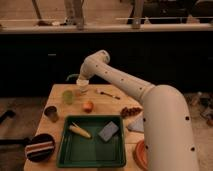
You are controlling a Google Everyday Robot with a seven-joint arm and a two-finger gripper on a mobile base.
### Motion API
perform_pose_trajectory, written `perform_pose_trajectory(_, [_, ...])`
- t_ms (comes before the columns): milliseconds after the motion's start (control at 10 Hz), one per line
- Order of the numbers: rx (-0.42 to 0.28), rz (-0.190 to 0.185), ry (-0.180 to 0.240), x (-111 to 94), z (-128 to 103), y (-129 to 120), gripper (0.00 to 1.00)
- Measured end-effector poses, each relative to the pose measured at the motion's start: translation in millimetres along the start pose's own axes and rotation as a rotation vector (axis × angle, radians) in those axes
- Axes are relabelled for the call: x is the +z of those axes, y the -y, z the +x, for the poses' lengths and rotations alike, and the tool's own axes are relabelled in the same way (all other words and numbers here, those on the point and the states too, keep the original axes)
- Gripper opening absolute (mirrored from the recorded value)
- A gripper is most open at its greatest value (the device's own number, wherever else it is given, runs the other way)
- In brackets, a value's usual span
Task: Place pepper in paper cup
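The paper cup (pixel 81 91) stands at the back of the wooden table (pixel 60 90), pale and mostly covered by my gripper (pixel 82 83), which sits right on top of it. A slim dark object that looks like a utensil (pixel 107 94) lies flat on the table to the right of the cup, apart from the gripper. I cannot tell whether anything is inside the gripper. The white arm (pixel 125 85) reaches in from the lower right.
A translucent green cup (pixel 68 96) stands left of the paper cup, with an orange fruit (pixel 88 105) in front. A grey metal cup (pixel 50 113), a dark bowl (pixel 40 148), a green tray (pixel 70 157) with corn (pixel 80 131) and a blue sponge (pixel 108 131), and an orange plate (pixel 139 152) lie nearer.
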Motion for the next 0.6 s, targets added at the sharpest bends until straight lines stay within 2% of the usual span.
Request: perform_pose_trajectory(600, [0.021,-0.025,-0.039,18,11,-4,0.00])
